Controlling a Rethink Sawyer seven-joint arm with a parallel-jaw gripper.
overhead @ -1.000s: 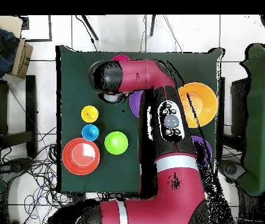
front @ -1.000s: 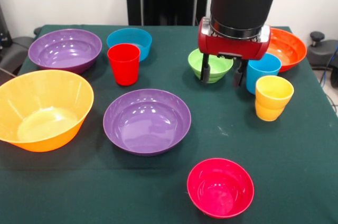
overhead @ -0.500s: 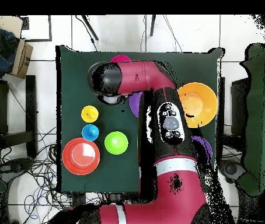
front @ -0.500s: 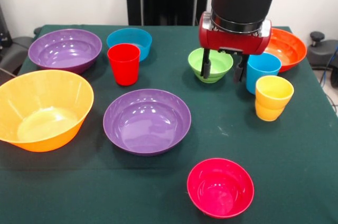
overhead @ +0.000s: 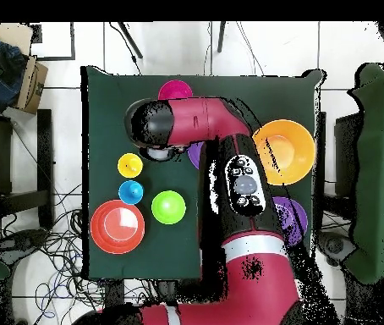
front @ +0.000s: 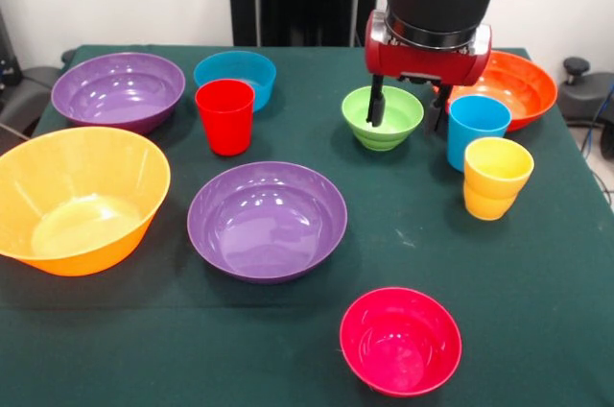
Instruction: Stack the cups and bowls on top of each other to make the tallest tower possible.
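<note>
While the pincer (front: 410,109) hangs spread and empty above the tabletop (front: 537,263), the green bowl (front: 384,119) sits at one finger and the light blue cup (front: 477,131) by the other.

Green-cloth table (front: 537,263): bowls (front: 267,220), cups (front: 224,116) all unstacked.

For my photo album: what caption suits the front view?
Red robot gripper hangs open between green bowl and blue cup, nothing stacked.
</note>
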